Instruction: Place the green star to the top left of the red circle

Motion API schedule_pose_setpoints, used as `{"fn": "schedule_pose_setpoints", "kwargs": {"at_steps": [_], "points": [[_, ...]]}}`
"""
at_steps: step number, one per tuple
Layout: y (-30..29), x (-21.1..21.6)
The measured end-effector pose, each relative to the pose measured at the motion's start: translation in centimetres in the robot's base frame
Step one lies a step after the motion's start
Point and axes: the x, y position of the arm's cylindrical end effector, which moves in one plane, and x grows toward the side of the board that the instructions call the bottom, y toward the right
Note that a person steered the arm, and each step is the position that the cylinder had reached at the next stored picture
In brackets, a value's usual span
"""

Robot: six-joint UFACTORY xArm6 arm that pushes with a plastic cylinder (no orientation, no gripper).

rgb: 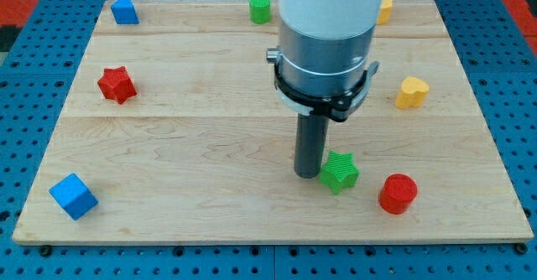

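Green star (340,171): flat on board, touching my tip (308,175).

Arm upright over the board, my tip (307,173) down on its surface.

Board: pale wooden table top (210,146) of long planks, lying on a blue pegboard (25,104).
Far left corner: blue block (124,10), shape unclear.
Far edge, middle: green cylinder (260,8).
Far edge, toward the right corner: yellow block (384,9), half hidden behind the arm.
Left side: red star (117,85).
Near left corner: blue cube (73,196).
Right side: yellow heart (412,92).
Near edge, right of middle: green star (339,171), with my tip (307,174) touching its left side.
Just right of the star: red circle (398,194), slightly nearer the front edge, apart from it.
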Motion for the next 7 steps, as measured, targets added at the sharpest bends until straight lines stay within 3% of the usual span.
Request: {"fn": "schedule_pose_setpoints", "kwargs": {"at_steps": [5, 7], "points": [[3.3, -0.3], [9.1, -4.7]]}}
